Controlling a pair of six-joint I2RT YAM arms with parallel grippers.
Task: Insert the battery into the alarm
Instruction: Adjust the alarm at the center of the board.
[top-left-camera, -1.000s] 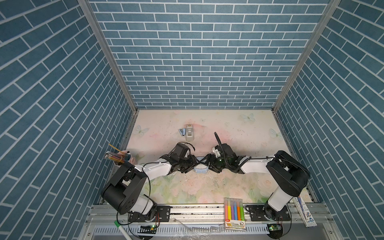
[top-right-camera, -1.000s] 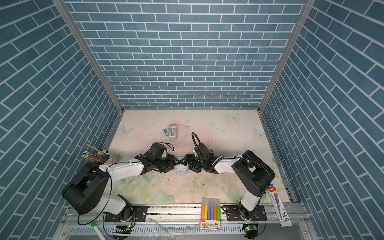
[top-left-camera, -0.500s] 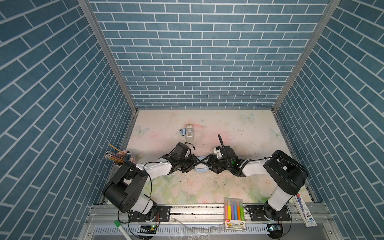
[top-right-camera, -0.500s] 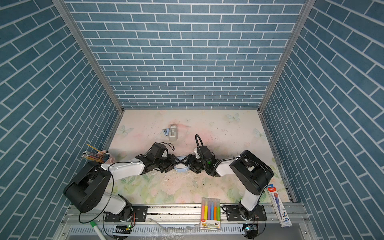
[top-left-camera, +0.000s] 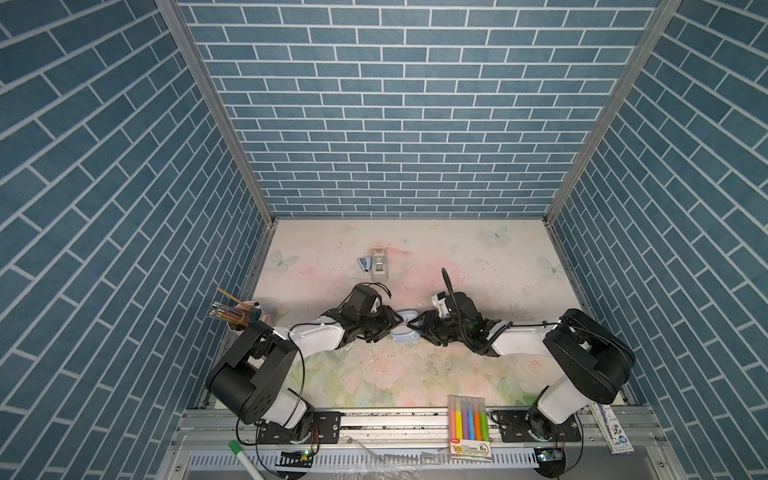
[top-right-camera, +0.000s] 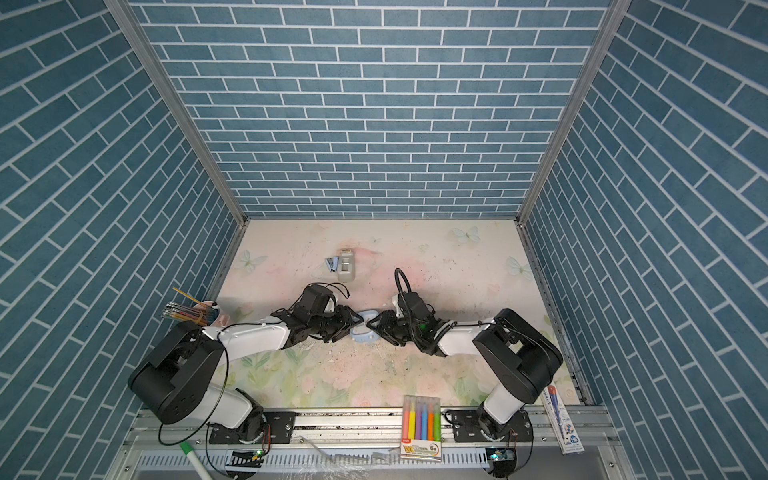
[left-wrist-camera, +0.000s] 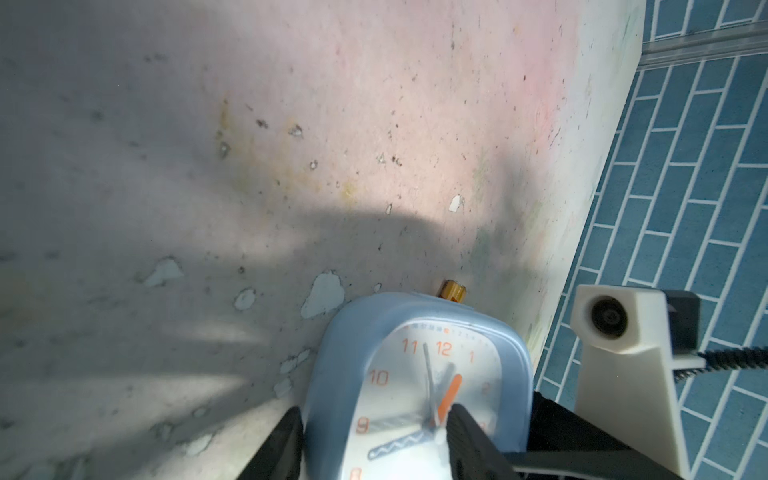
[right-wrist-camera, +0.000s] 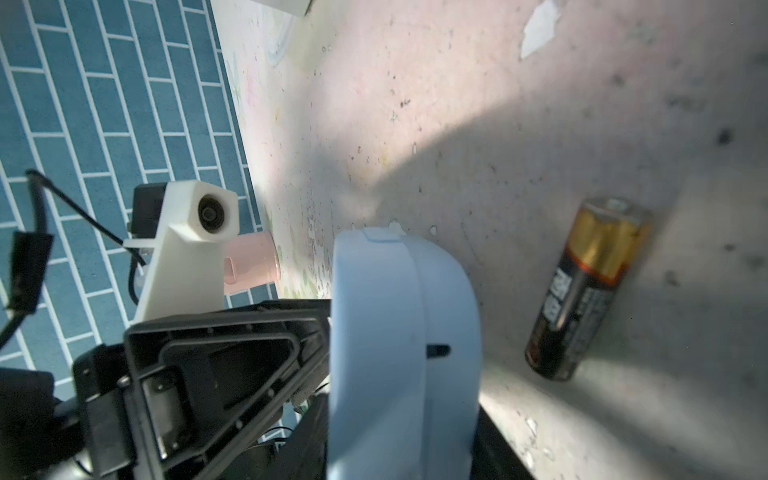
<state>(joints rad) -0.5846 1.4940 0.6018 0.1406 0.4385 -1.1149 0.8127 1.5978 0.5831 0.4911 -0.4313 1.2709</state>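
Your left claw (left-wrist-camera: 374, 419) grips the light-blue rounded-square plastic alarm (left-wrist-camera: 415, 365); the black, gold-ended cylindrical battery (right-wrist-camera: 590, 291) lies loose just beside it. Your right claw (top-left-camera: 413, 325) has drawn in to the alarm, grip unclear: insertion hasn't begun.

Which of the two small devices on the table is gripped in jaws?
The light-blue rounded-square plastic clock, clamped by jaws of the left gripper; the grey boxy device lies untouched farther back.

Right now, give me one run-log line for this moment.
left jaws: shut on alarm | right jaws: around alarm, grip unclear | battery: lying on table, not inserted
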